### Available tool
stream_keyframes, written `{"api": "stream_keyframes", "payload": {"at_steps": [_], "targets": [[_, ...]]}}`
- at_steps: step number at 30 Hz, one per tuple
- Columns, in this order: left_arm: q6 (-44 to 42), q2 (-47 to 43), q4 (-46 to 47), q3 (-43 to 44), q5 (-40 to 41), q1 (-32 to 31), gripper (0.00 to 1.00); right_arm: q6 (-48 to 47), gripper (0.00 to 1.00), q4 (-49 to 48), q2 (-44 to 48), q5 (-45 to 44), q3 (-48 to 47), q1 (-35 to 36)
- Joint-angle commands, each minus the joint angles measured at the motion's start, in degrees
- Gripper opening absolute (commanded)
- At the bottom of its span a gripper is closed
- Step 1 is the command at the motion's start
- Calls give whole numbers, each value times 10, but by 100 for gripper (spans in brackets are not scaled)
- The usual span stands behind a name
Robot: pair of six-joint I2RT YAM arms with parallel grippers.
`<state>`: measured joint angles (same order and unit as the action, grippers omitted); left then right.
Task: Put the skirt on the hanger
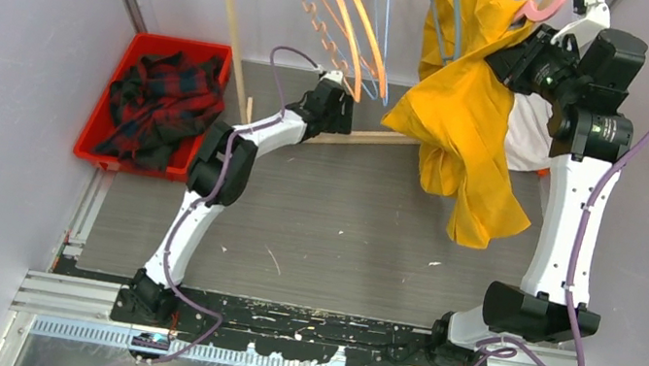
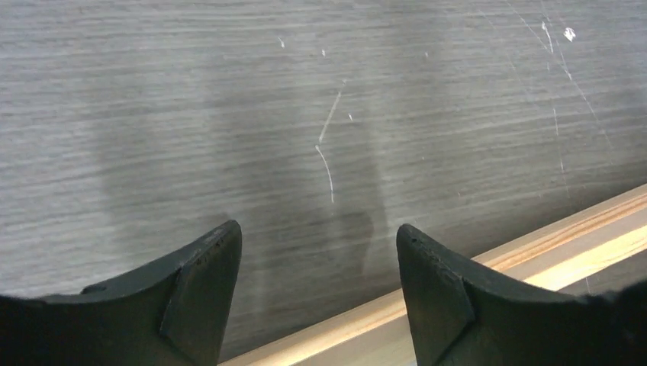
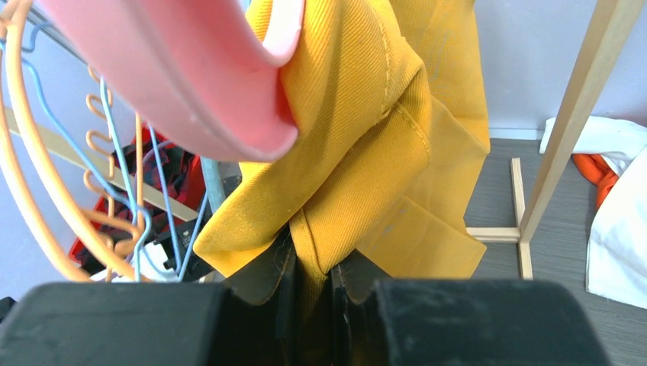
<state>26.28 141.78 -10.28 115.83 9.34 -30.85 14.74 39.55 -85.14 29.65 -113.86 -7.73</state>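
Note:
The yellow skirt [image 1: 469, 117] hangs from my raised right gripper [image 1: 507, 60] at the back right, draping down toward the table. In the right wrist view the gripper [image 3: 313, 263] is shut on a fold of the skirt [image 3: 366, 114]. A pink hanger [image 3: 183, 76] passes just above the fabric, its end tucked against the skirt. The pink hanger [image 1: 540, 9] also shows at the top of the overhead view. My left gripper [image 1: 338, 106] is open and empty, low over the table by the wooden rack base [image 2: 534, 255]; its fingers [image 2: 202, 282] stand wide apart.
A wooden rack [image 1: 228, 20] holds orange hangers [image 1: 346, 19] and blue hangers [image 1: 382, 15]. A red bin [image 1: 118, 96] at the left holds a plaid garment [image 1: 161, 103]. White and orange cloth [image 1: 529, 137] lies behind the right arm.

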Motion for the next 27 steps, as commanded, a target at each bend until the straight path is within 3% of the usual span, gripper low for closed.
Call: {"api": "stream_keyframes", "payload": {"at_steps": [1, 6, 14, 27], "targets": [[-6, -46, -20, -102, -29, -28, 73, -8, 1, -66, 10, 18, -75, -1], [7, -103, 19, -202, -29, -40, 70, -15, 1, -49, -29, 14, -131, 0], [32, -140, 28, -284, -63, -47, 70, -31, 1, 12, -104, 11, -259, -1], [20, -178, 27, -336, -62, -50, 70, -54, 1, 108, -209, 43, -347, 2]]}}
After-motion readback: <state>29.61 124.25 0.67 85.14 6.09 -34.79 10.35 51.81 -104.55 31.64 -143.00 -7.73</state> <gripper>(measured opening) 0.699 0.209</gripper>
